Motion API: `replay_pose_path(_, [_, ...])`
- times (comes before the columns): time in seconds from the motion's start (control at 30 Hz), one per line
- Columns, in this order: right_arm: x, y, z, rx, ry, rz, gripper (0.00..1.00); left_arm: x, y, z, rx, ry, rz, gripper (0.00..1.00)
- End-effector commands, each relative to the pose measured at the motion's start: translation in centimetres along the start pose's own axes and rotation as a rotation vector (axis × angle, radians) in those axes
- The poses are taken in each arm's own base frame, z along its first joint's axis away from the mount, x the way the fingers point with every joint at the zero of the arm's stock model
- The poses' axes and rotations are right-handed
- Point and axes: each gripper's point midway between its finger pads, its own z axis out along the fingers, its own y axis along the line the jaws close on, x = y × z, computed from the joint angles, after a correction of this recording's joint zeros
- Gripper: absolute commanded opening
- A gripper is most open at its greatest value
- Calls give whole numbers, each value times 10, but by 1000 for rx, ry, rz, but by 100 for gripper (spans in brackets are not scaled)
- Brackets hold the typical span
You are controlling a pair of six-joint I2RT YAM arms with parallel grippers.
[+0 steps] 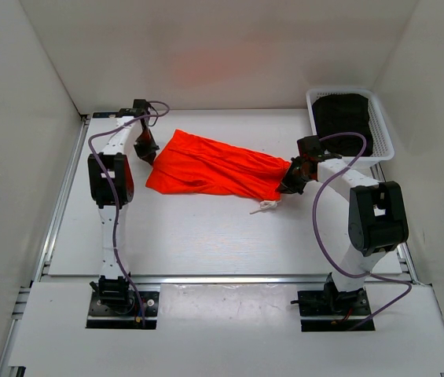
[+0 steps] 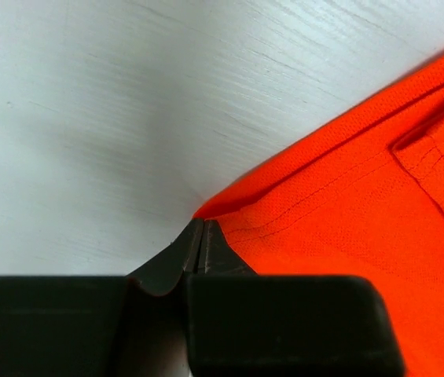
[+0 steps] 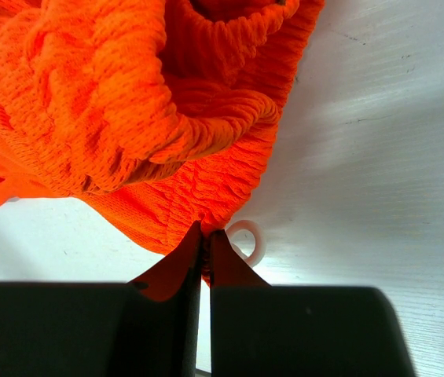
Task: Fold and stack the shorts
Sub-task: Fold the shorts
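Jaws on both sides are pressed right together with orange fabric nipped between the tips. The shorts (image 1: 214,166) lie stretched out across the middle of the table (image 1: 206,243), leg end to the left, gathered waistband (image 3: 206,133) to the right. The white drawstring (image 1: 267,206) trails off onto the table near the waistband end, and a loop of it shows in the right wrist view too.

The left gripper (image 1: 149,153) has the middle of the hem; up close, its fingertips (image 2: 214,243) meet exactly where the stitched edge comes to a point. The right gripper (image 1: 288,184) is pinching the bunched elastic at its lower edge.

The left arm reaches straight up its side of the table, with the wrist turned in toward the cloth. The right arm is elbow-out, its forearm angled left.

A white basket (image 1: 384,133) with something dark folded in it sits in the far right corner.
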Motion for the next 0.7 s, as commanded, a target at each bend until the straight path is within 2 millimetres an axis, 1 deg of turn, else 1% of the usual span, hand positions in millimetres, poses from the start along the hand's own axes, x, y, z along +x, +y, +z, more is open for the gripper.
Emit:
replay_pose_path(0.0, [1, 1, -9, -5, -9, -16, 0, -33, -4, -57, 34, -153, -13, 10])
replay_pose_path(0.03, [4, -1, -8, 1, -3, -14, 0, -35, -4, -62, 38, -161, -14, 10])
replay_pose_path(0.1, [4, -1, -8, 1, -3, -14, 0, -33, -7, -62, 53, -154, -13, 10])
replay_pose_path(0.13, [4, -1, -8, 1, -3, -14, 0, -34, -5, -62, 62, -149, -20, 21])
replay_pose_path(0.17, [4, -1, -8, 1, -3, -14, 0, -32, -10, -62, 93, -135, -18, 40])
replay_pose_path(0.2, [4, -1, -8, 1, -3, -14, 0, -26, -12, -55, 100, -110, -15, 52])
replay_pose_path(0.23, [4, -1, -8, 1, -3, -14, 0, -23, -7, -51, 100, -88, -13, 62])
replay_pose_path(0.27, [4, -1, -8, 1, -3, -14, 0, -19, -8, -48, 110, -72, -12, 64])
replay_pose_path(0.3, [4, -1, -8, 1, -3, -14, 0, -14, -13, -42, 138, -49, -9, 70])
replay_pose_path(0.37, [3, 0, -10, -5, -9, -16, 0, -8, -13, -30, 152, -20, -25, 71])
replay_pose_path(0.4, [3, 0, -10, -5, -9, -16, 0, -11, -14, -30, 157, -29, -25, 71])
replay_pose_path(0.43, [3, 0, -10, -5, -9, -16, 0, -8, -15, -25, 164, -12, -25, 68])
replay_pose_path(0.47, [3, 0, -10, -5, -9, -16, 0, -5, -15, -23, 160, -4, -24, 64])
replay_pose_path(0.53, [3, 0, -10, -5, -9, -16, 0, -2, -16, -12, 163, 11, -24, 60])
replay_pose_path(0.57, [3, 0, -10, -5, -9, -16, 0, -5, -20, -16, 181, 6, -23, 58])
replay_pose_path(0.67, [3, 0, -10, -5, -9, -16, 0, -6, -21, -10, 180, 8, -23, 52])
